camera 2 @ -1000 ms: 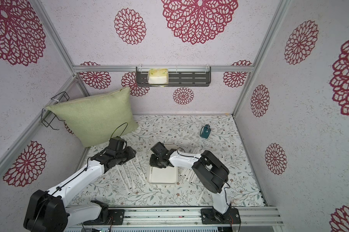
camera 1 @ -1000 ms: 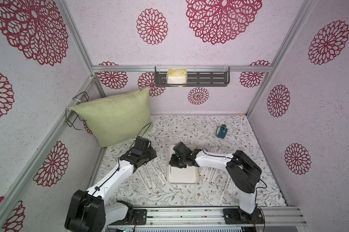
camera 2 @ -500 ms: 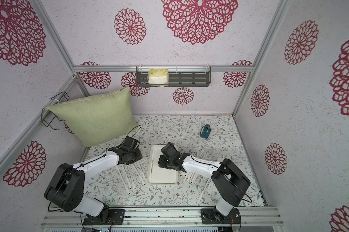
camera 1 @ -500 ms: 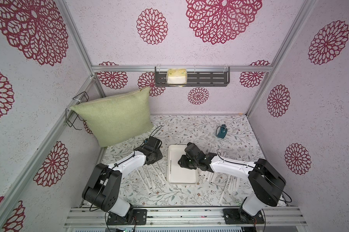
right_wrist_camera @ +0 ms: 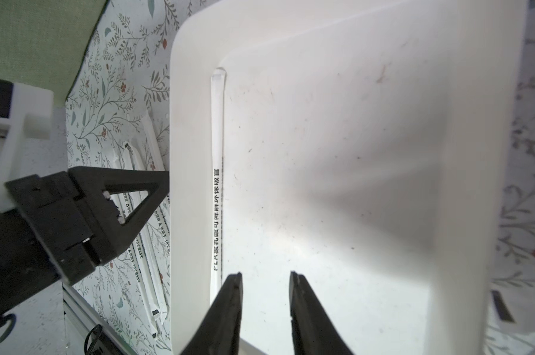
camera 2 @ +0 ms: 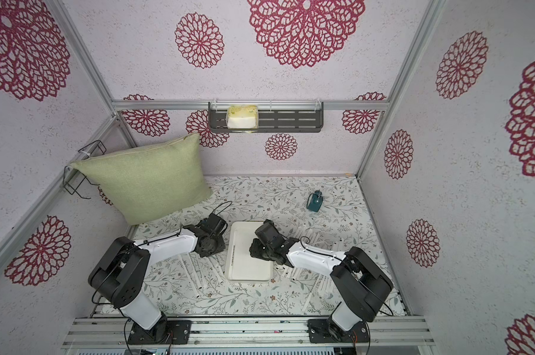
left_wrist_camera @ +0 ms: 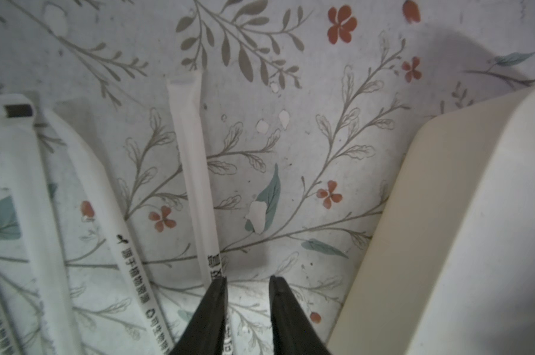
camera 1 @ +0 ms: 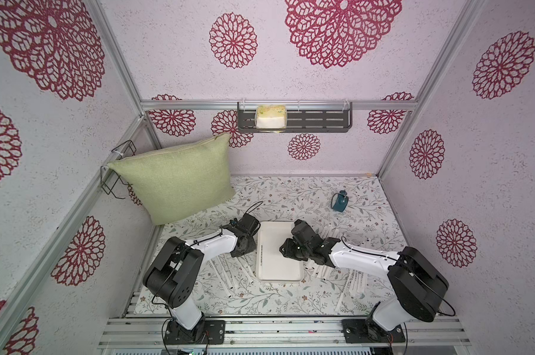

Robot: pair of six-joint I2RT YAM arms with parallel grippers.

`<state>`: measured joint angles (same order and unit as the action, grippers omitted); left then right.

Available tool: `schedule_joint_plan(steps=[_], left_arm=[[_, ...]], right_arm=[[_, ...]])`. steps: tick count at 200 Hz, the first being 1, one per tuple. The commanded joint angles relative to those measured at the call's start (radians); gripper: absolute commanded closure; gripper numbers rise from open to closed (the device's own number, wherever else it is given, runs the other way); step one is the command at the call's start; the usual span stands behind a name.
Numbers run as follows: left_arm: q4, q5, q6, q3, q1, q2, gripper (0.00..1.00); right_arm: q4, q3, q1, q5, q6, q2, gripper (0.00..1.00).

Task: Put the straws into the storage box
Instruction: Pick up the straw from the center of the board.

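Straws in white paper wrappers (left_wrist_camera: 195, 172) flank the shallow white plastic tray (camera 1: 275, 264) at lower centre; left hand (left_wrist_camera: 247, 277) and right hand (right_wrist_camera: 264, 273) slightly spread, empty.

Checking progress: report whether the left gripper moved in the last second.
Yes. The left gripper moved toward the storage box, now beside its rim.

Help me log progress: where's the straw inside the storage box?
Right wrist view: the straw lies flat inside the storage box, along its wall on the robot's left.
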<state>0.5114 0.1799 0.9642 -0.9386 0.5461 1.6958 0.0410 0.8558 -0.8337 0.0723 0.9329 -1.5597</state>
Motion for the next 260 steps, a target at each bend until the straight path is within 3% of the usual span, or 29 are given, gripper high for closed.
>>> schedule_joint_plan(steps=[1,47,79,107,140,220,260], left_arm=[[0.039,0.052,0.021,-0.008,0.015,0.005,0.7],[0.048,0.044,0.02,0.01,0.021,-0.013,0.68],[0.059,0.072,0.031,0.044,0.046,-0.127,0.54],[0.019,0.063,0.027,0.063,0.048,-0.155,0.5],[0.002,0.033,0.034,0.078,0.046,-0.084,0.55],[-0.024,0.01,0.042,0.117,0.051,-0.081,0.59],[-0.058,0.007,0.02,0.122,0.049,-0.052,0.72]], right_arm=[[-0.023,-0.011,0.005,-0.009,-0.025,0.044,0.67],[-0.029,-0.017,0.007,-0.007,-0.03,0.042,0.67],[-0.033,-0.019,0.007,-0.007,-0.034,0.034,0.67],[-0.049,-0.017,0.007,0.007,-0.031,0.008,0.67],[-0.041,-0.006,0.007,0.005,-0.032,0.007,0.67],[-0.049,-0.006,0.007,0.0,-0.032,-0.009,0.67],[-0.038,-0.003,0.007,-0.009,-0.035,-0.01,0.67]])
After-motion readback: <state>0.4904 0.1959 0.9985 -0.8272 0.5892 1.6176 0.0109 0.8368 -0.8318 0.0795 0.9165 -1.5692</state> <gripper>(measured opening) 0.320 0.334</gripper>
